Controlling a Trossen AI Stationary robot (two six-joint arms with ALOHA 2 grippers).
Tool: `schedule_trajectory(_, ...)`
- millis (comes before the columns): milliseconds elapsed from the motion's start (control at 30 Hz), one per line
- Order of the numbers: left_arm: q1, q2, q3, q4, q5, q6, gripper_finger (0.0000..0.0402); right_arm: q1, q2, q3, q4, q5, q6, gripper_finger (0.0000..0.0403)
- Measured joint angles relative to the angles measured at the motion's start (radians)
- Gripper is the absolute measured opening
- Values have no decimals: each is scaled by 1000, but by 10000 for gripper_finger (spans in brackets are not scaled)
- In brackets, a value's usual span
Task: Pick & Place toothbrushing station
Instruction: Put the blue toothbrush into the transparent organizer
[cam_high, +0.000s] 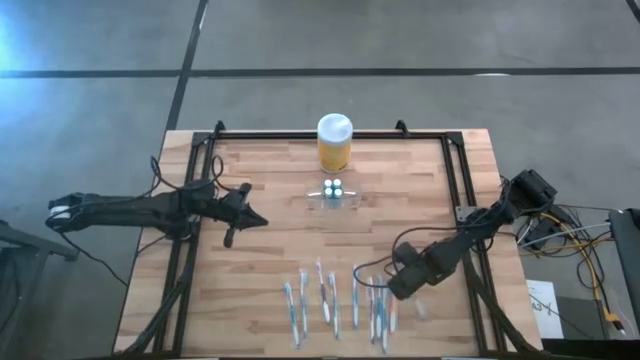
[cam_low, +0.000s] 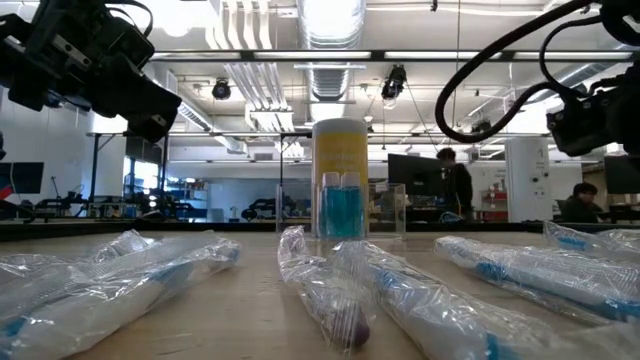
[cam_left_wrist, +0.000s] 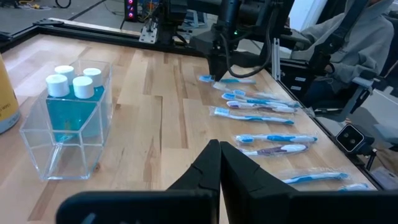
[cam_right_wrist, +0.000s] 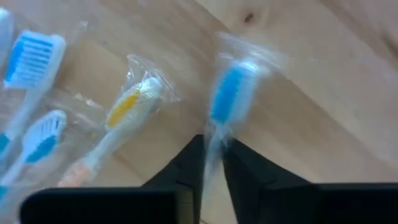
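The clear plastic holder (cam_high: 333, 193) stands on the table's middle, just in front of the yellow jar with a white lid (cam_high: 334, 142). It holds four small blue bottles with white caps (cam_left_wrist: 73, 84). My left gripper (cam_high: 252, 216) is shut and empty, left of the holder and apart from it. The holder also shows in the left wrist view (cam_left_wrist: 37, 143). My right gripper (cam_high: 393, 290) is over the row of wrapped toothbrushes near the front edge. It is shut on a blue wrapped toothbrush (cam_right_wrist: 229, 93). My right gripper pinches the wrapped blue toothbrush between its two fingers, at the neck just below the head (cam_right_wrist: 213, 146). The brush runs along the fingers, its head pointing away past the fingertips. Whether it is clear of the table, I cannot tell.
Several wrapped toothbrushes (cam_high: 330, 300) lie side by side near the table's front edge, some close under my right gripper (cam_right_wrist: 127, 106). A black frame (cam_high: 205, 140) runs along the table's far, left and right sides. People sit beyond the table (cam_low: 585, 200).
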Motion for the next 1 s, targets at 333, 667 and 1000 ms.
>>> schedule_trajectory(333, 0, 0, 0, 1, 0, -10, 5, -17, -23, 4, -10, 223, -132, 14)
schedule_trajectory(667, 1, 0, 0, 31, -1, 17, 5, -64, -307, 55, 130, 725, -553, 8)
schedule_trajectory(1000, 1, 2, 0, 35, -19, 23, 5, -284, -427, -126, 1115, 685, -1468, 8)
